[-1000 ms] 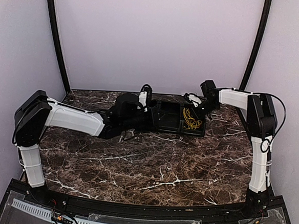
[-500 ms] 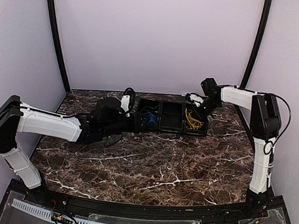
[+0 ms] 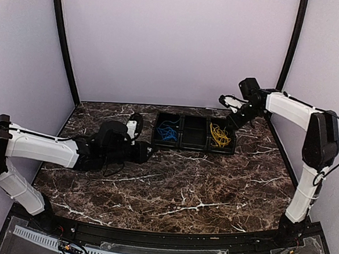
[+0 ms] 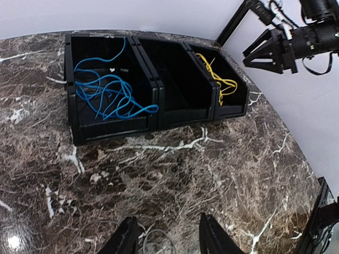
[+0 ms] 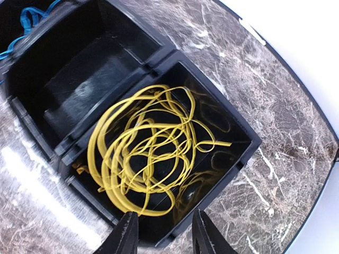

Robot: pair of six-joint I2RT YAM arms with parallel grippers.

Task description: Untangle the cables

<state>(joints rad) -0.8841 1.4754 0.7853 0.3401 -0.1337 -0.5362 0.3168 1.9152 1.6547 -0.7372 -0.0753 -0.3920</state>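
Note:
A blue cable point(image 4: 106, 92) lies bunched in the left compartment of a black three-part tray point(image 4: 153, 119). A yellow cable point(image 5: 143, 159) lies coiled in the right compartment; both also show in the top view, blue point(image 3: 168, 130) and yellow point(image 3: 218, 135). No cable lies on the marble between my left fingers. My left gripper point(image 4: 168, 239) is open and empty, raised over the table in front of the tray point(image 3: 144, 152). My right gripper point(image 5: 163, 235) is open and empty, raised above the yellow compartment's corner point(image 3: 231, 119).
The tray point(image 3: 194, 146) stands at the back middle of the dark marble table point(image 3: 200, 187). Its middle compartment point(image 4: 180, 79) shows no cable. Purple walls close in the back and sides. My right gripper shows raised at the left wrist view's upper right point(image 4: 270, 50).
My left arm has drawn back left, away from the tray's blue compartment and slightly down, over the table in front of it. My right gripper has lifted up and to the right, away from the yellow cable.

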